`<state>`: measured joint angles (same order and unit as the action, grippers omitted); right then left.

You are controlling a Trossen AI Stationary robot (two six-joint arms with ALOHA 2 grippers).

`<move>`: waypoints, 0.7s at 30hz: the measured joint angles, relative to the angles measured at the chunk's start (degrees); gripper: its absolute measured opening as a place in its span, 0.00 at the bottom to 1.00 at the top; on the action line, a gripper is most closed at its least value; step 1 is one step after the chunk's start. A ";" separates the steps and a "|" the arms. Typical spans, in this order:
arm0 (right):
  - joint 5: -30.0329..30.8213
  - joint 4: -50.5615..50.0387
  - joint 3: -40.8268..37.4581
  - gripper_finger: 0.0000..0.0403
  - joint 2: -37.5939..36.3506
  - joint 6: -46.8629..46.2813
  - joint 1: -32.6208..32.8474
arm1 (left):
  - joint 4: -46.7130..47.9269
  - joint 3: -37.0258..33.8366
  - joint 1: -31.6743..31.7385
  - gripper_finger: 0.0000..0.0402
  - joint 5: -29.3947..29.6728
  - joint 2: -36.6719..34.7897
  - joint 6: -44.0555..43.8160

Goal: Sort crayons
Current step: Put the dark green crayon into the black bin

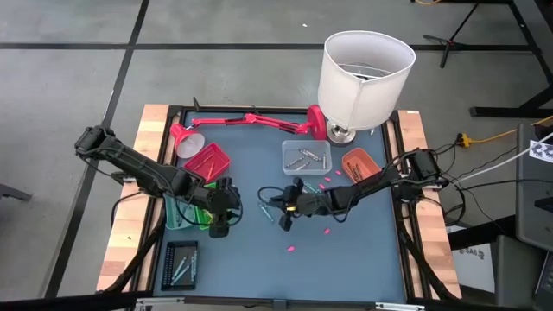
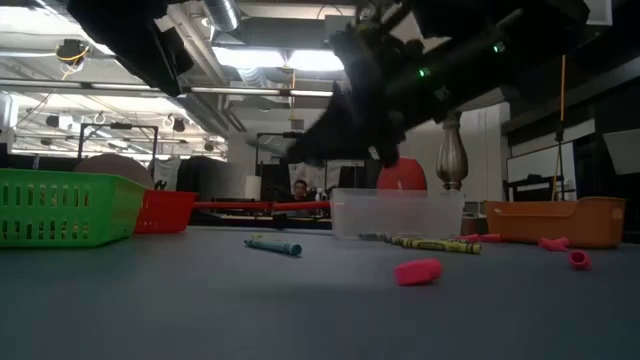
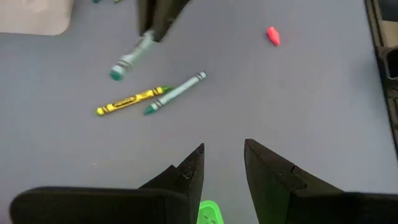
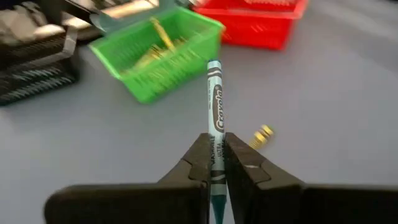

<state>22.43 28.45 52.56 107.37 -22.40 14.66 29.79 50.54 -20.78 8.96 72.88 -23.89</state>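
Right gripper (image 4: 216,163) pinching a teal crayon (image 4: 215,106), lifted off the mat at table centre. Crayon's long axis running straight out ahead of the fingers, toward the green basket (image 4: 186,46) on the left side. In the left wrist view, same crayon (image 3: 129,57) hanging tilted above the mat.

Left gripper (image 3: 222,171) hovering just beside the green basket (image 1: 186,212), fingers spread, nothing between them. A green tip showing low between the fingers, cannot tell what.

Two loose crayons flat on the mat between the arms: a yellow one (image 3: 129,101) and a green one (image 3: 176,92), the yellow one's tip nearly touching the green one's side, about midway along it. Both ahead of the left gripper and nearer to it than anything else loose.

Judgement: next step probably a carry leftward to a tray or a handover to the left arm. Key relation: held crayon points at the basket, so a straight reach forward would bring it over.

Pink stubs (image 1: 291,249) scattered on the near mat; clear tray (image 1: 307,156) farther back with a few crayons.
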 joint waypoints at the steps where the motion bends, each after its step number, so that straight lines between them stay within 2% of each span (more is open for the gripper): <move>1: -1.09 1.56 0.00 0.06 0.00 0.69 0.00 | 0.01 0.00 0.00 0.24 0.67 0.00 -0.40; 5: -4.66 7.10 0.00 0.06 -0.02 3.30 0.00 | -0.02 0.00 0.02 0.24 4.35 0.01 -1.22; 13: -8.61 17.22 0.02 0.06 -0.02 7.60 -0.02 | -0.51 0.00 0.02 0.24 5.56 0.00 -1.01; 21: -11.05 24.73 0.02 0.06 -0.02 12.47 -0.04 | -8.51 0.00 0.02 0.24 8.65 0.00 0.61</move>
<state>11.38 53.18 52.58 107.35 -9.93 14.61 21.28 50.54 -20.75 17.61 72.88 -23.28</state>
